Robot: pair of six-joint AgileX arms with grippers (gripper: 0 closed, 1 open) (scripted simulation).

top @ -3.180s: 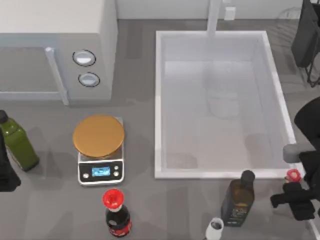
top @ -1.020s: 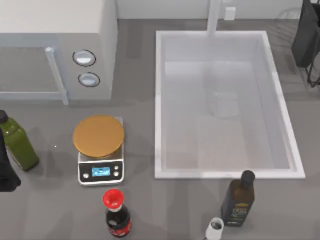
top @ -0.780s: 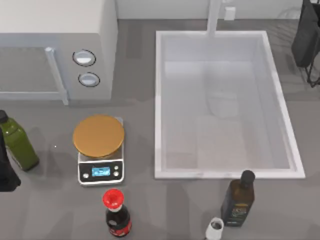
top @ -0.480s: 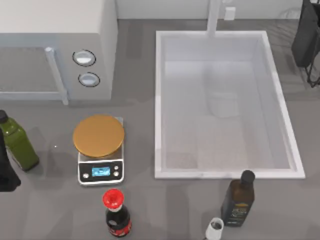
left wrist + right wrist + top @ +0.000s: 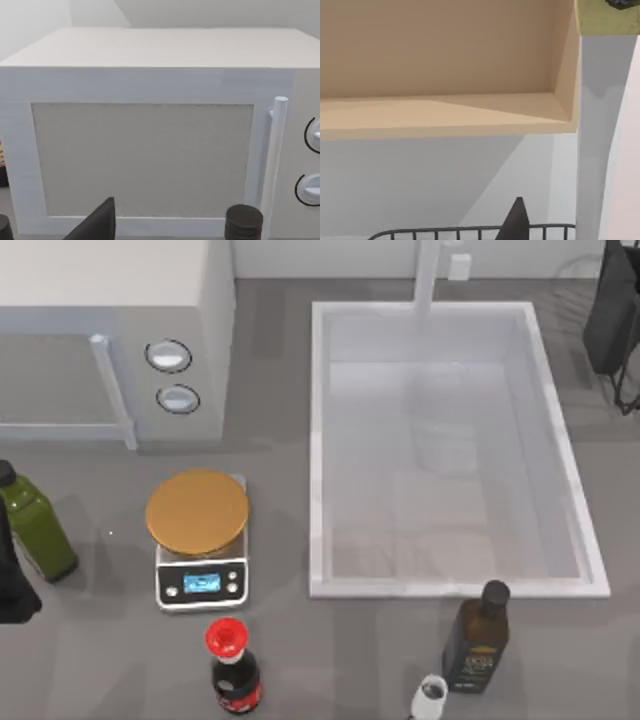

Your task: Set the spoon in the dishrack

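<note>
Gone from the table's right edge are spoon and right arm; my right wrist camera now looks over the dishrack (image 5: 470,232) bars, so delivery seems underway. Jaw state: cannot tell. Left arm (image 5: 12,585) sits parked far left.

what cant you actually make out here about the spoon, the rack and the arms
- Spoon: its position and whether it is held cannot be told.
- Dishrack: top view, cut off by the right edge; right wrist view gives just a strip of wire bars.
- Left arm: top view, cut off by the left edge.
</note>
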